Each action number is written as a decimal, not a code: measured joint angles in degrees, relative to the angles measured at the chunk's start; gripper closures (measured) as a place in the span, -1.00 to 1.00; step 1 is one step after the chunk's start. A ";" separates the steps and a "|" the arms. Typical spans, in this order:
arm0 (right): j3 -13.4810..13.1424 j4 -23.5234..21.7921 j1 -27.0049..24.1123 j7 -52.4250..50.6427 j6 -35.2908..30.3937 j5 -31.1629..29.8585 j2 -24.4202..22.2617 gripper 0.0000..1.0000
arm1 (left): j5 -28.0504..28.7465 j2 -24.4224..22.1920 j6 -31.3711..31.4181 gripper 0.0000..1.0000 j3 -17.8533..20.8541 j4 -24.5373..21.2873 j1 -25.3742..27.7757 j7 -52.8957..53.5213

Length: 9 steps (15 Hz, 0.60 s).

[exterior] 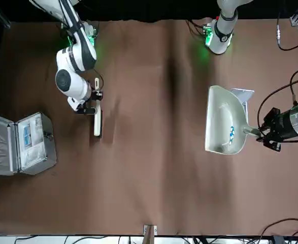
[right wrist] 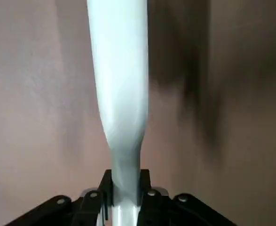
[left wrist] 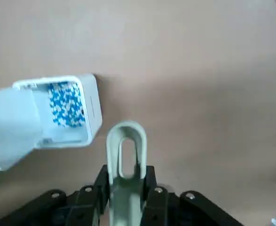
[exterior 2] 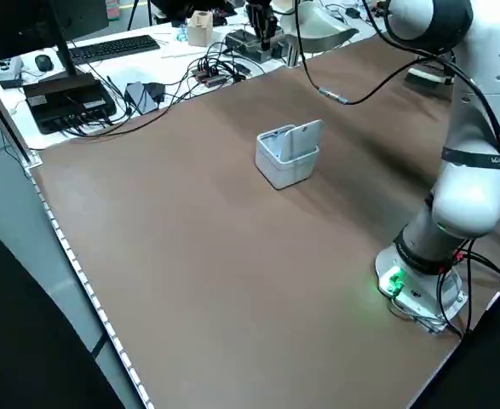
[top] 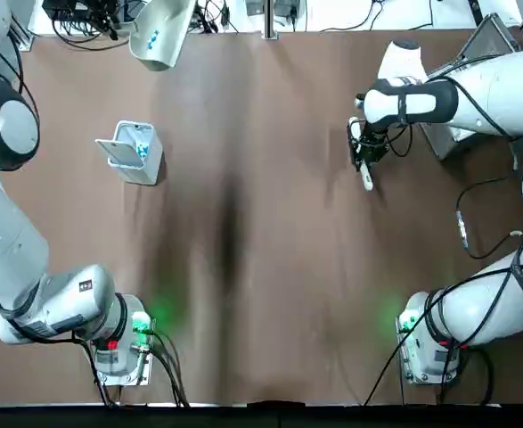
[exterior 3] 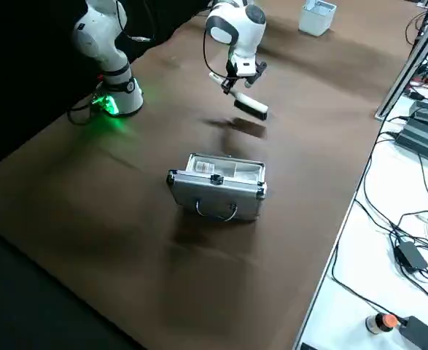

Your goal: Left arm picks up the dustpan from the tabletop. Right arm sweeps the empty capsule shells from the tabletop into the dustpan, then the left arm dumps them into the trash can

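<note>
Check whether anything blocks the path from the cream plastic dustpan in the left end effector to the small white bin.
Nothing visible stands between the cream plastic dustpan, gripped by the left end effector, and the small white bin. The bin's flap lid is open, leaving its mouth uncovered.

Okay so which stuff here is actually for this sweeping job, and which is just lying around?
For the job:
- dustpan, in the left jaws
- white brush, in the right jaws
- capsule shells, in the dustpan
- trash can, flap open

Just lying about:
- silver case, open
- keyboard
- mouse
- small bottle
</note>
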 joint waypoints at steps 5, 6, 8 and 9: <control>0.00 -0.81 2.68 2.95 4.45 0.03 1.65 0.47 | -3.09 -0.57 -0.19 0.33 12.66 -0.21 -6.12 10.87; 0.00 -0.98 2.99 3.21 5.46 0.03 2.50 0.47 | -3.85 -0.78 -0.41 0.33 14.53 -0.49 -6.45 13.20; 0.00 -1.00 3.26 3.36 6.87 0.03 4.02 0.47 | -4.54 -1.38 -0.41 0.33 17.49 -0.98 -6.57 16.34; -0.01 -1.00 3.29 3.37 7.20 0.03 4.46 0.47 | -4.66 -1.64 -0.18 0.33 18.52 -1.12 -6.38 17.64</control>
